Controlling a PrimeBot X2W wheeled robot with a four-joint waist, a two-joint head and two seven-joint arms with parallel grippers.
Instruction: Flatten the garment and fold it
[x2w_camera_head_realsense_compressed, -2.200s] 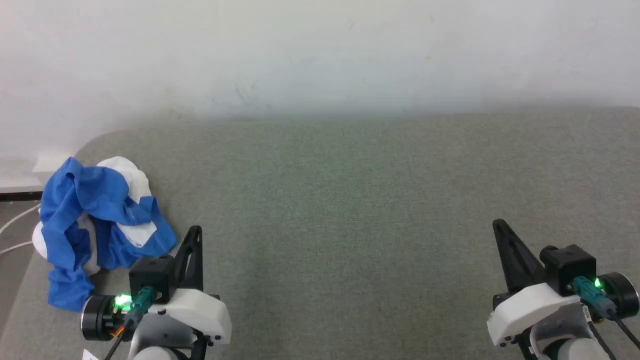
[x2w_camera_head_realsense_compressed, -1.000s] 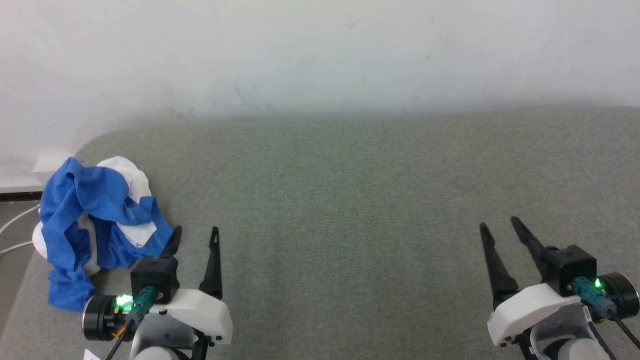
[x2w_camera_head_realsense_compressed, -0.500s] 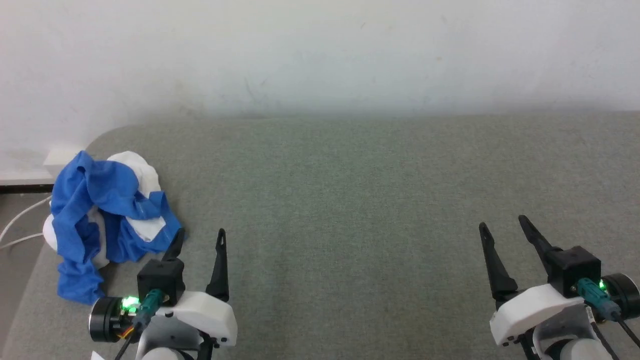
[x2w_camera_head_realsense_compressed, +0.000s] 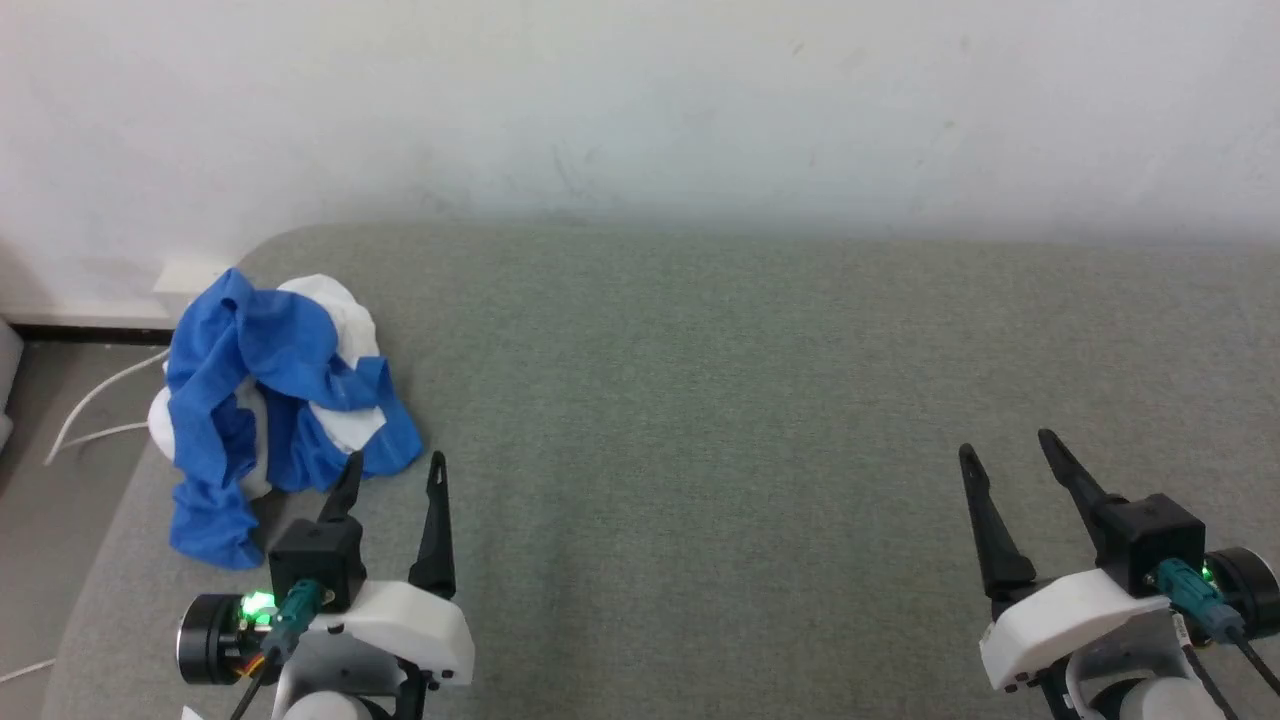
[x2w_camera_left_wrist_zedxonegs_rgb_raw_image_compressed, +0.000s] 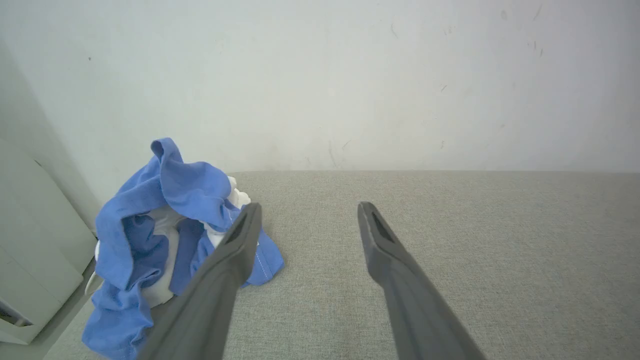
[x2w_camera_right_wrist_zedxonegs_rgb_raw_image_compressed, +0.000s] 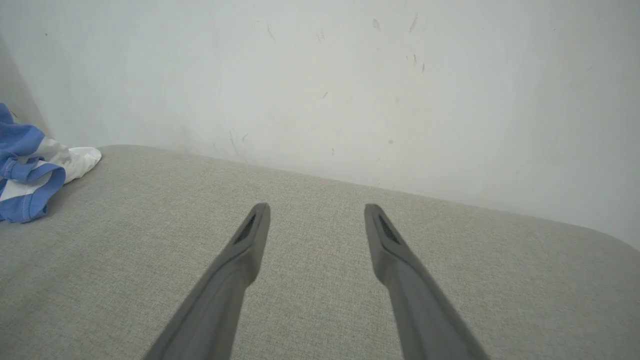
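Bunched garment (x2w_camera_head_realsense_compressed: 270, 350), no clear long axis, lies just ahead-left of the wide-open, empty left gripper (x2w_camera_head_realsense_compressed: 395, 460); right gripper (x2w_camera_head_realsense_compressed: 1005, 445) likewise, well apart.

Garment (x2w_camera_head_realsense_compressed: 270, 360): a white shirt with bright blue parts. State: crumpled into a loose heap, neither spread nor folded. Blue folds lie over and around the white cloth. Location: far left corner of the grey padded surface (x2w_camera_head_realsense_compressed: 700, 420), at its rounded edge.
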